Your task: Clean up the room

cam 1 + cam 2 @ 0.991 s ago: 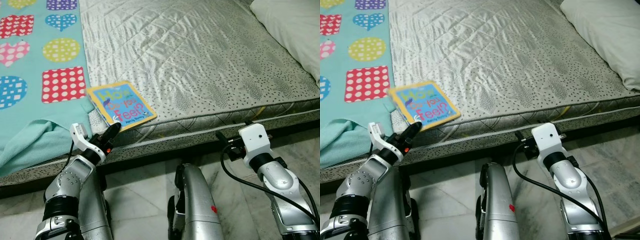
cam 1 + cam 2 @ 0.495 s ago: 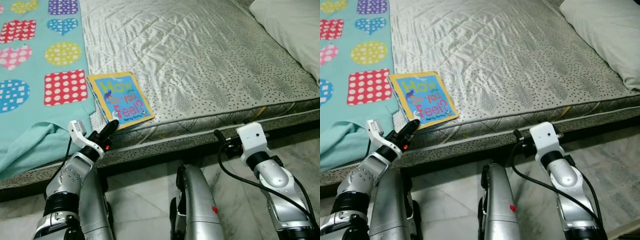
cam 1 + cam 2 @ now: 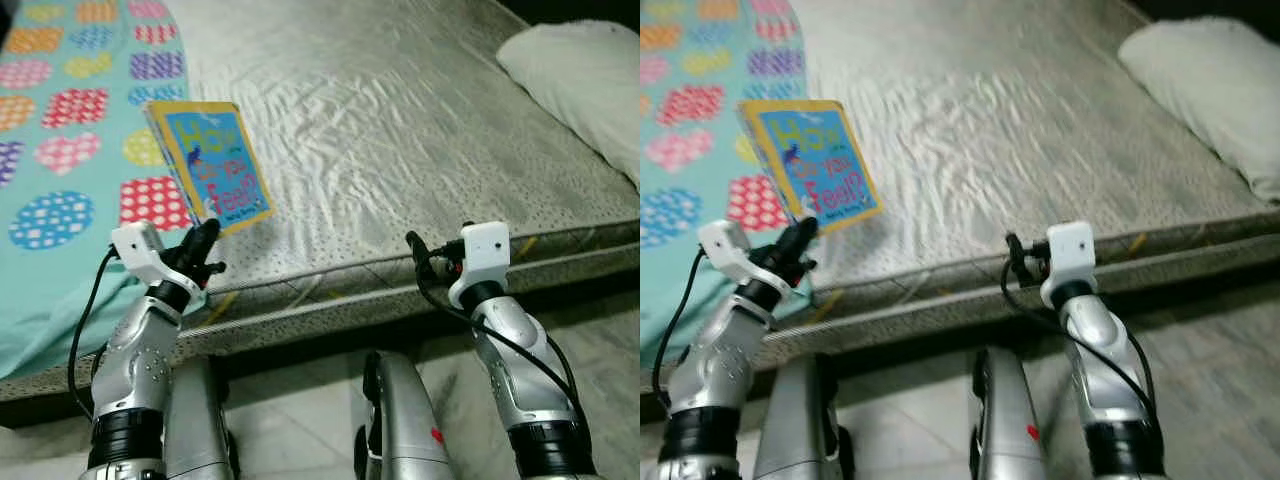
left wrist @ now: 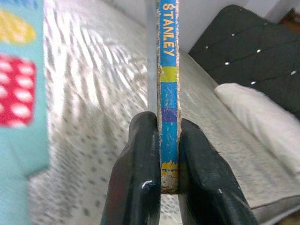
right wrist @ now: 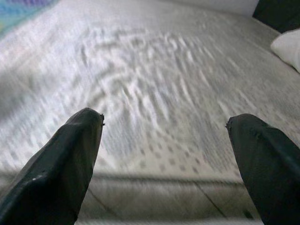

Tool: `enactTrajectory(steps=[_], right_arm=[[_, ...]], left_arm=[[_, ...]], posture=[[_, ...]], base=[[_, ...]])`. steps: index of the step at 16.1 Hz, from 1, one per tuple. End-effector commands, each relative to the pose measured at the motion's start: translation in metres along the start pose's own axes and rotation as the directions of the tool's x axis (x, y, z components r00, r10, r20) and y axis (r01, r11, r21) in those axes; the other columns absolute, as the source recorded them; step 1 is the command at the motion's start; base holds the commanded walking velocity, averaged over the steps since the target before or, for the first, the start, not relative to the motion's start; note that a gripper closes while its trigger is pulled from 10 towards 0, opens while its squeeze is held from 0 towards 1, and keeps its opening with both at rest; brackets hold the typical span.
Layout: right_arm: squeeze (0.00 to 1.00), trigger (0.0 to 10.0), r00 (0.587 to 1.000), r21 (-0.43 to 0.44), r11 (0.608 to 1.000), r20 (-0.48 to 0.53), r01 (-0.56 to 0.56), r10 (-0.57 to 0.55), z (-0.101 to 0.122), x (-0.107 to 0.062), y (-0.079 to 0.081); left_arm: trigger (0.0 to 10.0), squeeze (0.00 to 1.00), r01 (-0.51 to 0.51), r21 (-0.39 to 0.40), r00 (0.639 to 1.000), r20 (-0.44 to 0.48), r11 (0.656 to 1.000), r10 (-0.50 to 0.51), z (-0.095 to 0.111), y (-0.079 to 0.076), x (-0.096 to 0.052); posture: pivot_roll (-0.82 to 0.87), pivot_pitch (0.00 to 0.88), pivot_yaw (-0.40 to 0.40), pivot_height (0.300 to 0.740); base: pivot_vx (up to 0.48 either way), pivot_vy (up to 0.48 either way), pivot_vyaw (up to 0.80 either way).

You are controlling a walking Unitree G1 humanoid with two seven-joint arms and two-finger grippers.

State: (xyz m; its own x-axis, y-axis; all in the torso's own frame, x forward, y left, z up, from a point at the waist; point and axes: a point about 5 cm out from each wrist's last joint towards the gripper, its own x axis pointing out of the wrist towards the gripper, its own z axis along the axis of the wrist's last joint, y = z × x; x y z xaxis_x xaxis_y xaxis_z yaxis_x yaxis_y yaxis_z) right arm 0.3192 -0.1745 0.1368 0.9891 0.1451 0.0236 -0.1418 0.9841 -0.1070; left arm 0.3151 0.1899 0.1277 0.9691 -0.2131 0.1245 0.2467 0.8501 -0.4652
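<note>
A blue and yellow children's book is held up off the bed, standing tilted above the mattress edge. My left gripper is shut on its lower corner; in the left wrist view both black fingers pinch the book's spine. My right gripper hovers at the mattress's front edge, open, its fingers wide apart with nothing between them.
The grey quilted mattress spreads ahead. A turquoise blanket with dotted hearts and circles covers its left side. A white pillow lies at the far right. Marble floor is below, beside my silver legs.
The book, lying flat near the mattress edge before, is now lifted and upright in my left gripper. The camera has tilted and shifted, and both arms have risen slightly.
</note>
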Motion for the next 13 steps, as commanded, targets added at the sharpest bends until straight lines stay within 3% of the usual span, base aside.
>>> enactTrajectory(steps=[1, 2, 3, 5, 8, 13], right_arm=[[0.0, 10.0, 0.998, 0.037, 0.998, -0.023, 0.051, -0.05, -0.003, 0.0, -0.008], [0.0, 10.0, 0.997, 0.118, 0.99, -0.002, 0.072, -0.072, 0.004, 0.006, -0.002], [0.0, 10.0, 0.997, 0.15, 0.986, 0.008, 0.075, -0.078, 0.007, 0.007, 0.0], [0.0, 10.0, 0.997, 0.191, 0.979, 0.026, 0.068, -0.074, 0.012, 0.012, 0.006], [0.0, 10.0, 0.995, 0.213, 0.975, 0.059, 0.07, -0.085, 0.021, 0.022, 0.007], [0.0, 10.0, 0.992, 0.221, 0.972, 0.078, 0.083, -0.103, 0.03, 0.032, 0.002]], left_arm=[[0.0, 0.0, 0.008, 0.083, 0.998, 0.067, 0.997, -0.014, 0.014, -0.008, -0.001], [0.0, 0.0, -0.034, 0.168, 0.995, 0.096, 0.985, 0.018, 0.015, -0.014, -0.015], [0.0, 0.0, -0.053, 0.193, 0.994, 0.107, 0.98, 0.032, 0.015, -0.017, -0.023], [0.0, 0.0, -0.068, 0.159, 0.994, 0.101, 0.985, 0.053, 0.011, -0.016, -0.029], [0.0, 0.0, -0.067, 0.174, 0.993, 0.109, 0.982, 0.048, 0.014, -0.011, -0.022], [0.0, 0.0, -0.075, 0.151, 0.99, 0.128, 0.986, 0.056, 0.014, -0.019, -0.016]], posture=[[-0.08, 0.024, -0.029, 0.521], [-0.06, 0.0, -0.015, 0.521], [-0.06, 0.0, -0.015, 0.521], [-0.05, 0.0, -0.005, 0.521], [-0.04, 0.0, -0.003, 0.53], [-0.05, 0.0, -0.001, 0.58]], base=[[0.0, 0.0, 0.0], [0.0, 0.0, 0.0], [0.0, 0.0, 0.0], [0.0, 0.0, 0.0], [0.0, 0.0, 0.0], [0.0, 0.0, 0.0]])
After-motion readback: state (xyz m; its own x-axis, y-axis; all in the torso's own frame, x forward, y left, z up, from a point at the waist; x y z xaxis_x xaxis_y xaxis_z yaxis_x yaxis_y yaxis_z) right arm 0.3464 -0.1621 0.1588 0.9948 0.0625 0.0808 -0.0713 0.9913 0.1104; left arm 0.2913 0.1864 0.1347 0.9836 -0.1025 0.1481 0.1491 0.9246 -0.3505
